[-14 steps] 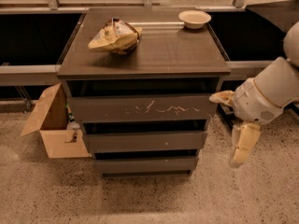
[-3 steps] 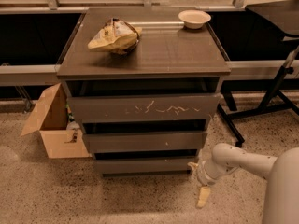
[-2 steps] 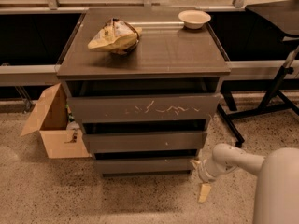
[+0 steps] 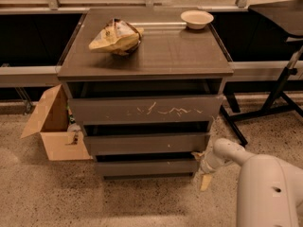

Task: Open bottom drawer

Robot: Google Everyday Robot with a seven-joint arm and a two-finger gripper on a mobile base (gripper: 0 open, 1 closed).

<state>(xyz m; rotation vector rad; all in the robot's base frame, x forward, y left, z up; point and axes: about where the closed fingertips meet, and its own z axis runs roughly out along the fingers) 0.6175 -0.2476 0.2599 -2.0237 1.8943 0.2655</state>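
Only one camera view here, looking down at the front of the drawer unit.

The bottom drawer [image 4: 144, 167] is the lowest of the three fronts, low in the centre of the frame just above the speckled floor [image 4: 57, 197]. It's a plain dark grey-brown front with no handle and no marks. It looks pretty much flush under the one above, with only a dark gap along its top edge.

The gripper [image 4: 201, 168] is at the right end of that drawer, lower right of centre. It hangs off the pale arm [image 4: 265, 188], which fills the bottom right corner. The fingers [image 4: 205, 181] are spread apart and not holding anything. One yellowish finger points down toward the floor just beside the drawer's right edge. The other sits up by the drawer's top right corner, where the gap is. I can't tell if that upper one is actually touching the front or just right next to it.

Above it are the middle drawer [image 4: 147, 144] and then the top drawer [image 4: 142, 110], the big one with white scratches across its face.

On the desk [image 4: 189, 56] there's a crumpled yellow snack bag [image 4: 115, 36] toward the upper left and a small pale bowl [image 4: 197, 18] at the back right corner.

An open cardboard box [image 4: 52, 126] stands on the floor just left of the unit, level with the lower drawers. The black legs of a stand [image 4: 274, 103] spread across the floor at the right. One of them runs down toward the spot where the arm comes in.
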